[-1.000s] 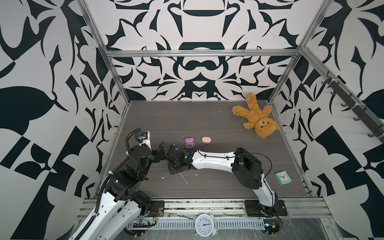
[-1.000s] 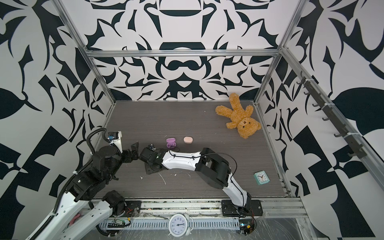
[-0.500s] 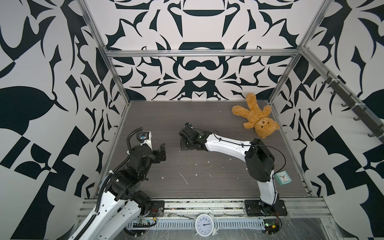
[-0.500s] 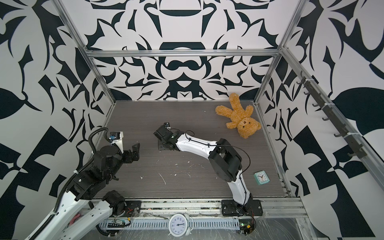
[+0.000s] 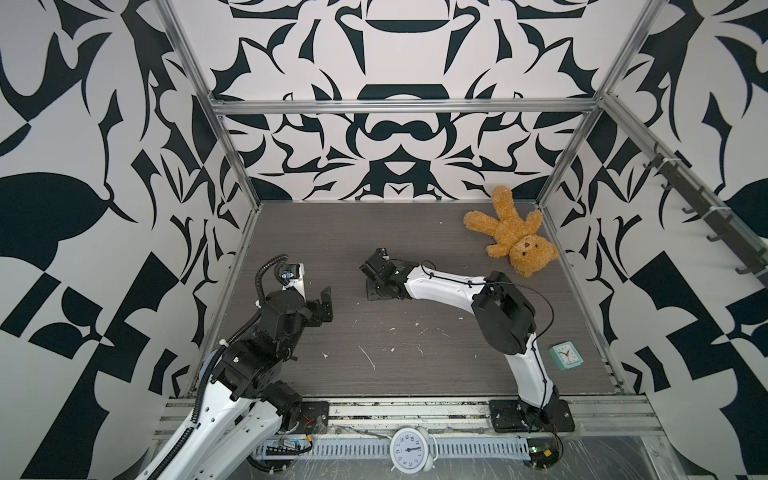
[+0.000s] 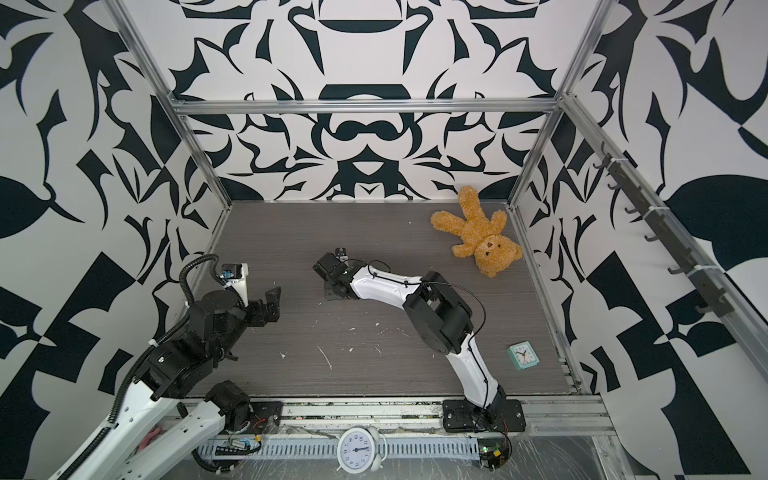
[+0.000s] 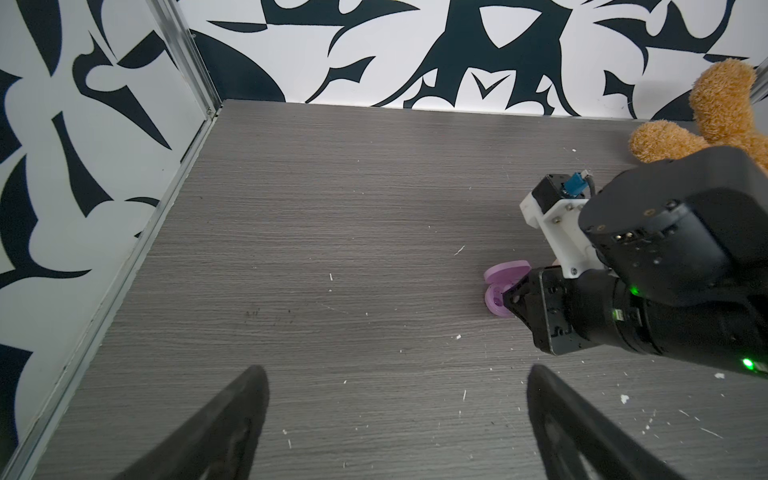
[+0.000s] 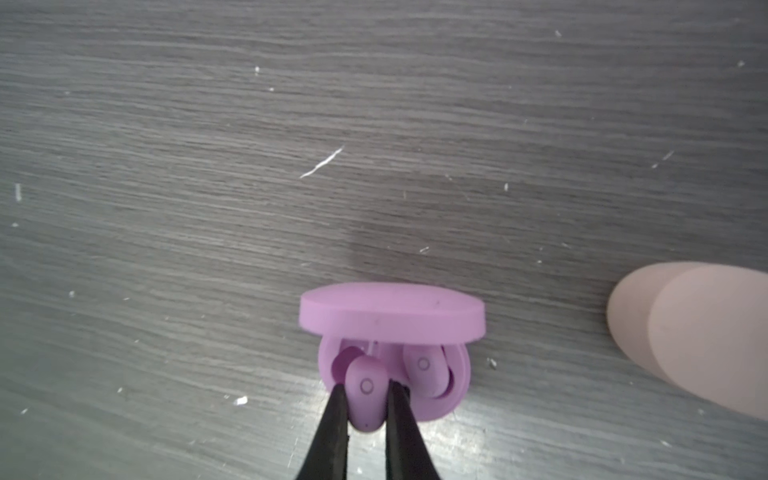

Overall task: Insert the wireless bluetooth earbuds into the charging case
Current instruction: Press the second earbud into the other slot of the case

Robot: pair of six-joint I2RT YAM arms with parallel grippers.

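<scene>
The right hand (image 8: 365, 386) was pinching a smooth lilac earbud (image 8: 365, 401), marked with a small ring, over the open lilac charging case (image 8: 459, 386) on the grey surface (image 8: 208, 166). A second lilac earbud (image 8: 424, 368) sat inside. The left hand (image 7: 397, 370) stood wide open, well apart.

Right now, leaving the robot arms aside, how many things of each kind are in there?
Earbuds: 2 (held earbud in right gripper, seated earbud)
Charging cases: 2 (lilac case, peach case)
Teddy bear: 1
Clocks: 2 (teal clock, white clock)
Total: 7
</scene>
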